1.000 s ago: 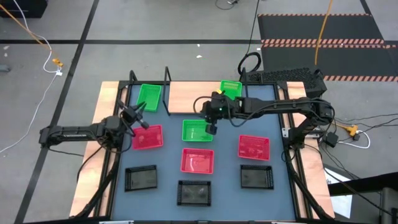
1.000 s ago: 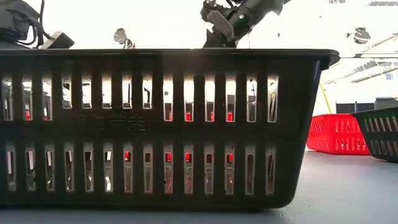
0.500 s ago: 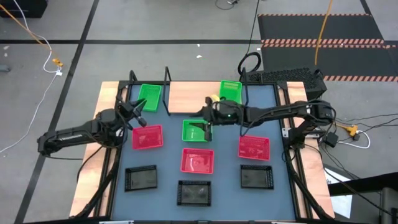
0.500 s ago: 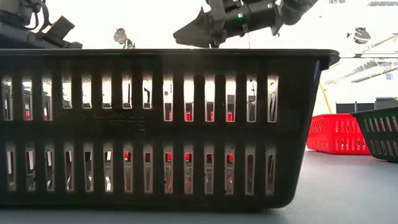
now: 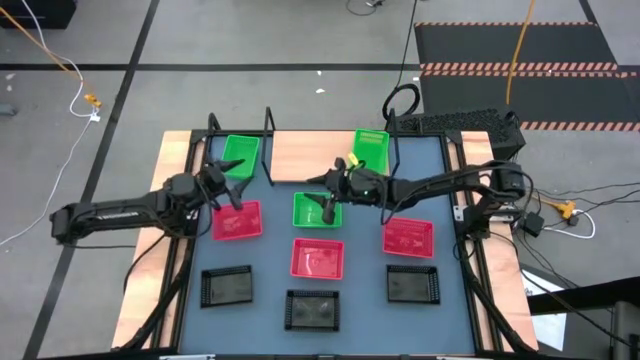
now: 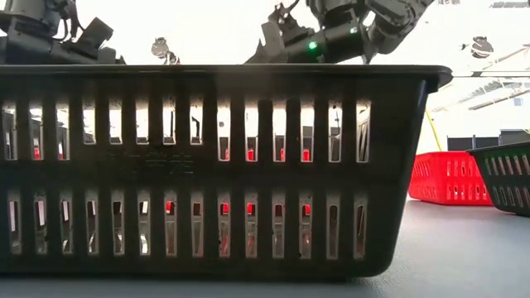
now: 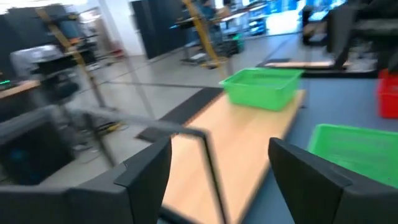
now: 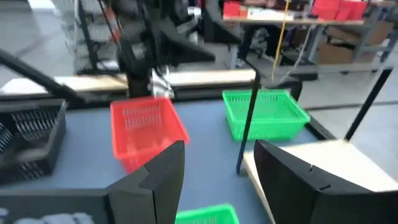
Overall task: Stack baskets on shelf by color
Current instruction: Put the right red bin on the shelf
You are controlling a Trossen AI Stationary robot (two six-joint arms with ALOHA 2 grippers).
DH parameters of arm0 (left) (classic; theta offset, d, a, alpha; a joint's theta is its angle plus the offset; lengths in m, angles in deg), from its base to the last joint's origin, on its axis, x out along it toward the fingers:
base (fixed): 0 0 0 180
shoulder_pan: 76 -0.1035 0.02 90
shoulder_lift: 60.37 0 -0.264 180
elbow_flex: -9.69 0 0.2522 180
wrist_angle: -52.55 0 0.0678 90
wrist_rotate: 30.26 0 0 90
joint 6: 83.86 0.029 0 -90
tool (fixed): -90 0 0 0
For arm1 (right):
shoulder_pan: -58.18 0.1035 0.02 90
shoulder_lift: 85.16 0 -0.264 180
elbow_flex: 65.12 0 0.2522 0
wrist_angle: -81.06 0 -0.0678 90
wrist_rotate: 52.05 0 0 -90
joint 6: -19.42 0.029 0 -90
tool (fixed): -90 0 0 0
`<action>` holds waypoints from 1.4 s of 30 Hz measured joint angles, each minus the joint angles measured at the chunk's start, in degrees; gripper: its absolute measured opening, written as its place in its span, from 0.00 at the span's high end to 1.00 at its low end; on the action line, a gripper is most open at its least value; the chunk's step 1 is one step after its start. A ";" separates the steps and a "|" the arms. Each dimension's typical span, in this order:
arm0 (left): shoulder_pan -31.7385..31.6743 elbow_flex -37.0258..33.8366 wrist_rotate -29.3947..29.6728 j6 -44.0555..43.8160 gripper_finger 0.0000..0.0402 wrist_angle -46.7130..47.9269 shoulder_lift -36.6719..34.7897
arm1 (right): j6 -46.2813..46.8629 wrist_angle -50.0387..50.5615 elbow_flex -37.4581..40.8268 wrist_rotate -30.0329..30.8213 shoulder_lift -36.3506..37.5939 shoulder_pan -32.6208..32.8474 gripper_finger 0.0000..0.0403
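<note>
Baskets (image 5: pixel 317 257) scattered on table, one green on shelf (image 5: pixel 310 156), both tools parted: left tool (image 5: pixel 236 190), right tool (image 5: pixel 322 199).

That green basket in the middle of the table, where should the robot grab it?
Probably by a long rim of the middle green basket, from straight above: it sits upright and open-topped, so one finger can go inside and one outside. The right end effector hangs over it, open.
</note>
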 joint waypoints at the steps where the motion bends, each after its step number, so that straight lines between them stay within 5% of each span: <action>1: 0.12 0.00 -1.49 -0.11 0.32 -1.59 1.11 | 0.01 -0.78 0.00 0.00 -0.98 0.34 0.53; 6: 3.02 1.79 -6.03 1.18 0.36 -6.68 4.42 | 2.88 -4.48 -0.60 -0.35 -4.56 2.81 0.53; 11: 8.36 9.58 -5.62 3.88 0.43 4.39 4.74 | 2.93 -4.30 -3.26 0.94 -6.93 6.02 0.54; 17: 14.01 16.43 1.20 3.27 0.49 15.46 4.89 | 1.25 -2.35 -5.72 6.26 -7.23 7.69 0.54; 24: 15.02 16.81 8.74 5.10 0.50 15.09 4.86 | 2.31 -3.55 -5.79 7.37 -7.27 7.35 0.54; 29: 15.51 16.81 7.42 2.90 0.50 12.72 4.85 | 4.18 -2.27 -5.79 7.39 -7.31 8.67 0.54; 35: 19.32 16.81 -1.07 -4.76 0.50 10.59 6.08 | 2.58 -0.31 -5.79 12.00 -7.31 13.34 0.54; 42: 26.94 16.32 1.26 -10.01 0.50 14.03 11.38 | 1.15 -0.85 -5.79 13.12 -7.31 14.72 0.54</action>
